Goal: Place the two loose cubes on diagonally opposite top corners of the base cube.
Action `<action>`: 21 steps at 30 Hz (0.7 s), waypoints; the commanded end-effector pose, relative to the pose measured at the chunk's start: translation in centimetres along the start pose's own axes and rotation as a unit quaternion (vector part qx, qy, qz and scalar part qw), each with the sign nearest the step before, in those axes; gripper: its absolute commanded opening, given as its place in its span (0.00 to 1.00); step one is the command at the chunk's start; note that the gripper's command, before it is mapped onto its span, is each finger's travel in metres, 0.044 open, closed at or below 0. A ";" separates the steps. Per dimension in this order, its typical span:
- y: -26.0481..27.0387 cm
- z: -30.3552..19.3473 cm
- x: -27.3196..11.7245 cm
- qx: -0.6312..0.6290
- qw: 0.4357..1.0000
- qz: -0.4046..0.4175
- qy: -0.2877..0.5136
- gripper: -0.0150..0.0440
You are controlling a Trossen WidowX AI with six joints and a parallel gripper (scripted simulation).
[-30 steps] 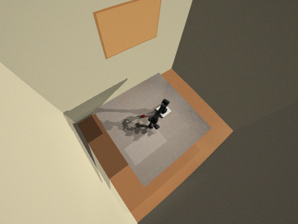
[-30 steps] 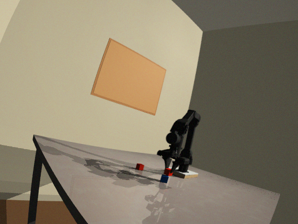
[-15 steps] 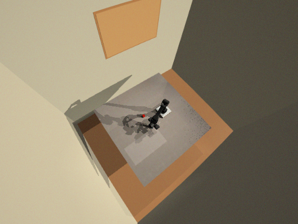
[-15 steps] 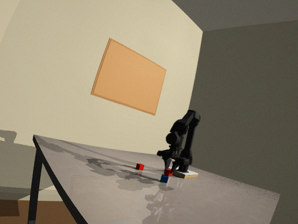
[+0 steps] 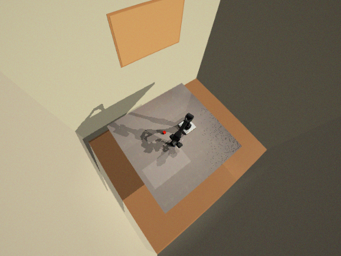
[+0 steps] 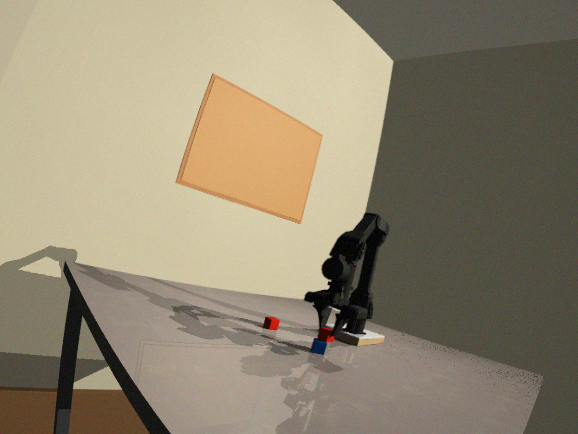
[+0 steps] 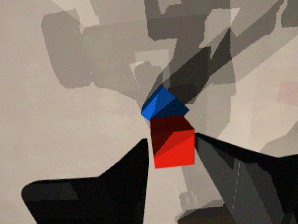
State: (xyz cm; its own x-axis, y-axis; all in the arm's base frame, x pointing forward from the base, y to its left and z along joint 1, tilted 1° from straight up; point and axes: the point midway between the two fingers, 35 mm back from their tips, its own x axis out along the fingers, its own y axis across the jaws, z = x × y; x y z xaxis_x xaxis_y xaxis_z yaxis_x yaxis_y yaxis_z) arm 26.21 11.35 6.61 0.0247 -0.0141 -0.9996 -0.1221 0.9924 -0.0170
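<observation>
The blue base cube (image 6: 319, 346) (image 7: 159, 103) sits on the table. One red cube (image 6: 326, 335) (image 7: 175, 149) overlaps a top corner of the blue cube in the wrist view and appears to rest on it, looking level; the contact itself is hidden. My gripper (image 6: 327, 331) (image 7: 170, 140) is a little open around this red cube. A thin gap shows beside the left finger, and the right finger is very close to the cube's side. The other red cube (image 5: 164, 133) (image 6: 271, 323) lies on the table, away from the blue cube. The arm hides the blue cube in the top view.
The arm's white base plate (image 5: 192, 129) (image 6: 370, 338) is close behind the cubes. The grey table (image 5: 177, 189) (image 6: 425, 380) carries the arm's broad shadows. An orange panel (image 5: 147, 32) (image 6: 250, 150) hangs on the wall.
</observation>
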 end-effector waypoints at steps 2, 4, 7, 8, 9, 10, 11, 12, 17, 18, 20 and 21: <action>0.0 0.0 -0.9 0.000 1.000 0.000 0.000 0.60; 0.0 0.0 -1.1 0.000 1.000 0.000 0.000 0.60; 0.0 0.0 -1.4 0.000 1.000 0.000 0.000 0.60; 0.0 0.0 -1.6 0.000 1.000 0.000 0.000 0.60; 0.0 0.0 -1.7 0.000 1.000 0.000 0.000 0.60; 0.0 0.0 -1.8 0.000 1.000 0.000 0.000 0.60; 0.0 0.0 -1.9 0.000 1.000 0.000 0.000 0.60; 0.0 0.0 -2.0 0.000 1.000 0.000 0.000 0.60; 0.0 0.0 -2.6 0.000 1.000 0.000 0.000 0.60; 0.0 0.0 -2.7 0.000 1.000 0.000 0.000 0.60; 0.0 0.0 -3.0 0.000 1.000 0.000 0.000 0.60; 0.0 0.0 -3.0 0.000 1.000 0.000 0.000 0.60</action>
State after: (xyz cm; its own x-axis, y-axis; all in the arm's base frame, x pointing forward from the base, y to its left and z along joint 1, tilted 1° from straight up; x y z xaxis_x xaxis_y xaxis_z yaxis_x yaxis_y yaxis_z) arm 26.02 11.32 9.02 0.0141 -0.0189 -0.9997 -0.1238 0.9921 -0.0205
